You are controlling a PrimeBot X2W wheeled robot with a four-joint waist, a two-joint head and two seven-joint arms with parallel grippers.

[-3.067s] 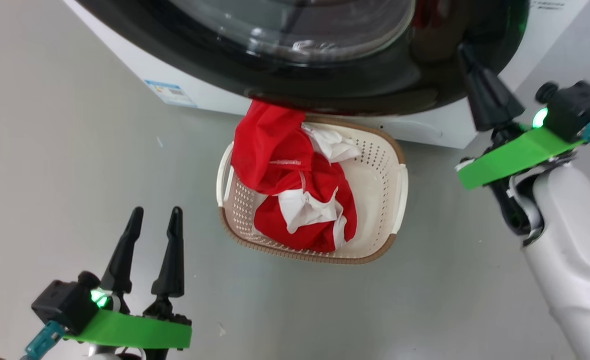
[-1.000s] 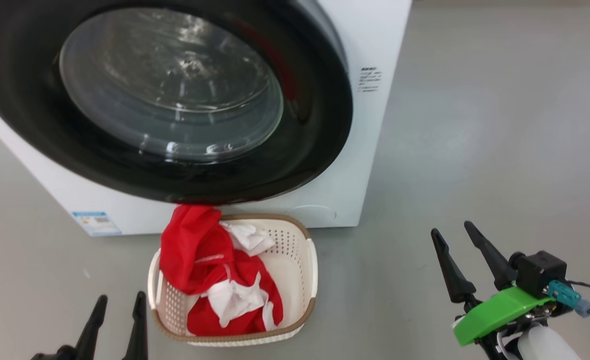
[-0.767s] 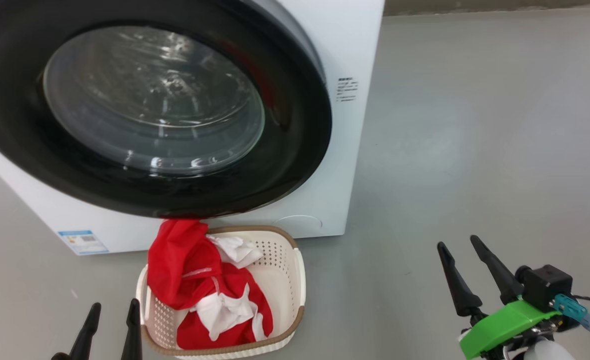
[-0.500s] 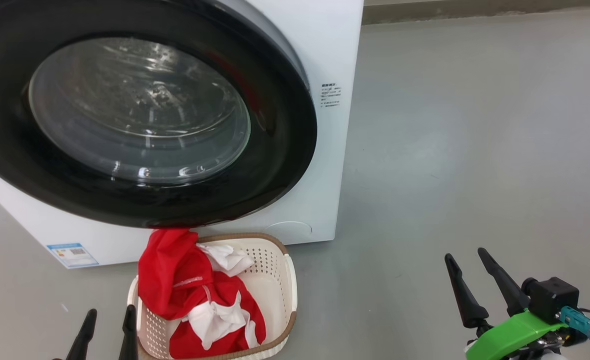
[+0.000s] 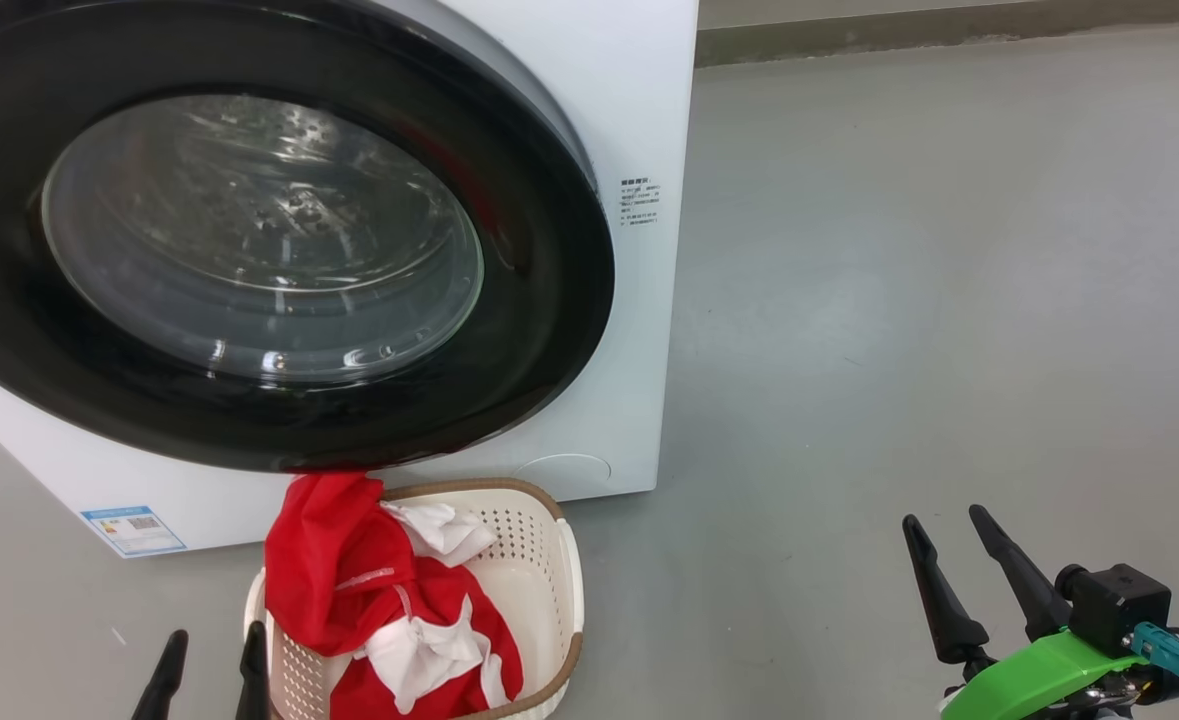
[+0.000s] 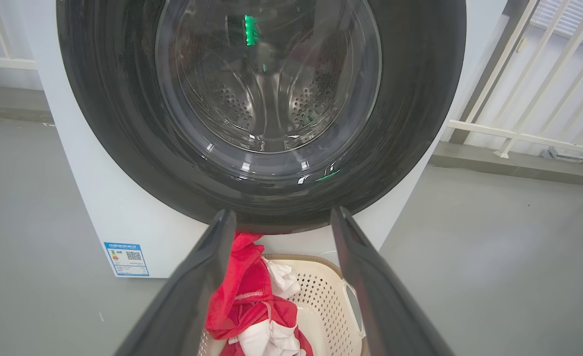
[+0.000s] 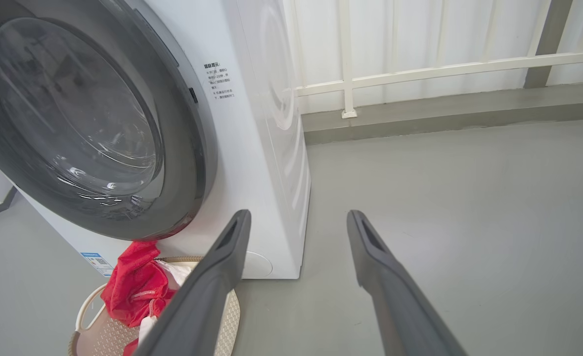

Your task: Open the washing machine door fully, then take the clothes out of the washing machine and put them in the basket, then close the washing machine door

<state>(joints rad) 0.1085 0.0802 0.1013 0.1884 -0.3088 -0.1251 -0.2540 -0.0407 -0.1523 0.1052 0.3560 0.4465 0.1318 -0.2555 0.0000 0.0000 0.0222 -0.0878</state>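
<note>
The washing machine door [image 5: 539, 330] lies shut flat against the white washing machine [image 5: 639, 90]; its black rim and clear glass bowl [image 6: 269, 74] also face the left wrist view, with the bare steel drum behind the glass. Red and white clothes [image 5: 369, 590] are heaped in the cream basket [image 5: 559, 590] on the floor just below the door, one red piece hanging over the far rim. My left gripper [image 5: 211, 648] is open at the basket's left side. My right gripper [image 5: 943, 528] is open and empty, well right of the basket.
Grey floor [image 5: 899, 300] stretches to the right of the washer. A white railing [image 7: 420, 69] and a low kerb run along the wall behind it. A blue sticker [image 5: 134, 528] marks the washer's lower front.
The head camera has risen and pulled back, so the washer and basket slide left and down in view. Three seconds ago my right gripper was up at the door's rim; it now is clear of it, to the right.
</note>
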